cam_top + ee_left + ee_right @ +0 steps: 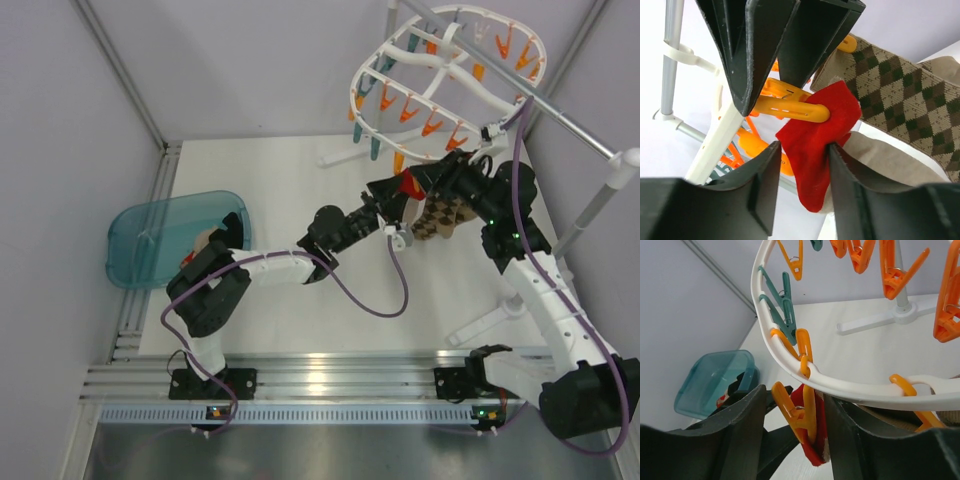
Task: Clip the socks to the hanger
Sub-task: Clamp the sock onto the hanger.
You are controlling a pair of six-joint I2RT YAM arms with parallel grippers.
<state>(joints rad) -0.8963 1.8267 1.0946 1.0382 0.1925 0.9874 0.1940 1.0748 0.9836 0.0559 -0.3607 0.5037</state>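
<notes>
**Top view:** left gripper [398, 200] and right gripper [440, 178] sit tip to tip under the near rim of the large white plastic oval hanger [372, 62]. The small red-and-cream fabric sock [405, 186] is right at both tips. A brown-and-cream argyle sock [440, 215] hangs just beside them. Can't tell the jaw gap from here. A teal plastic tub [150, 240] sits well off by the left arm's base.

**Left wrist:** jaws partly apart, nothing clamped. The sock's red end hangs between the fingers, brushing one finger [850, 190] and clear of the other. An orange plastic peg [790, 107] bites the red fabric just beyond the fingertips.

**Right wrist:** jaws partly apart, straddling that orange peg with a slim gap either side, not squeezing it. The red end hangs from the peg between the fingers. The hanger rim is just above.
</notes>
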